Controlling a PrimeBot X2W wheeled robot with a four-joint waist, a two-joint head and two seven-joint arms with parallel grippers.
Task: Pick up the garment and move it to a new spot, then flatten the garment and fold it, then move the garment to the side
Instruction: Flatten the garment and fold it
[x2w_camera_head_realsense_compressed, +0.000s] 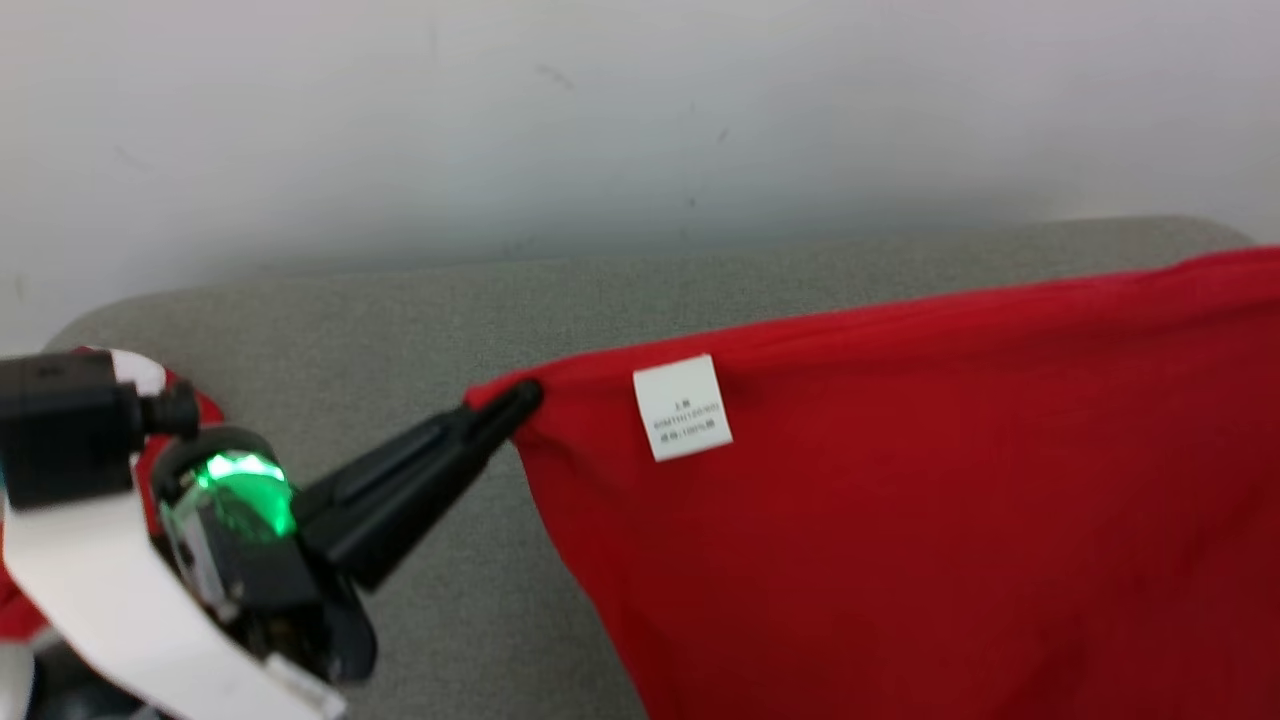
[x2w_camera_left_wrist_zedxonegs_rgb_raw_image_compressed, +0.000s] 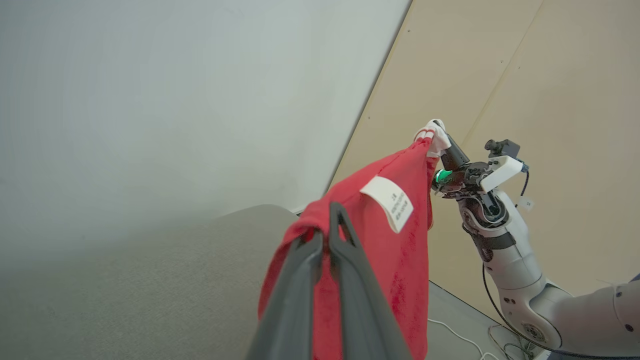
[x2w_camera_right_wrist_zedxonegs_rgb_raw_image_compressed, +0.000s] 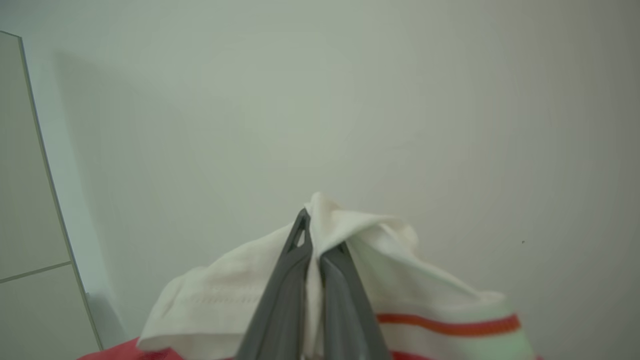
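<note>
The garment (x2w_camera_head_realsense_compressed: 900, 520) is red, with a white care label (x2w_camera_head_realsense_compressed: 683, 407) and a white trim with a red stripe (x2w_camera_right_wrist_zedxonegs_rgb_raw_image_compressed: 440, 325). It hangs in the air above the grey table (x2w_camera_head_realsense_compressed: 350, 330), stretched between both grippers. My left gripper (x2w_camera_head_realsense_compressed: 520, 400) is shut on a red corner beside the label; the left wrist view shows its fingers (x2w_camera_left_wrist_zedxonegs_rgb_raw_image_compressed: 332, 212) pinching the cloth (x2w_camera_left_wrist_zedxonegs_rgb_raw_image_compressed: 400, 260). My right gripper (x2w_camera_right_wrist_zedxonegs_rgb_raw_image_compressed: 312, 222) is shut on the white trim (x2w_camera_right_wrist_zedxonegs_rgb_raw_image_compressed: 380, 240), and the left wrist view shows it (x2w_camera_left_wrist_zedxonegs_rgb_raw_image_compressed: 440, 145) at the garment's far top corner.
The grey table (x2w_camera_left_wrist_zedxonegs_rgb_raw_image_compressed: 150, 280) has rounded corners and stands against a white wall (x2w_camera_head_realsense_compressed: 640, 120). A beige panel wall (x2w_camera_left_wrist_zedxonegs_rgb_raw_image_compressed: 550, 75) rises behind the right arm (x2w_camera_left_wrist_zedxonegs_rgb_raw_image_compressed: 505, 250). Cables (x2w_camera_left_wrist_zedxonegs_rgb_raw_image_compressed: 465, 340) lie on the floor beside the table.
</note>
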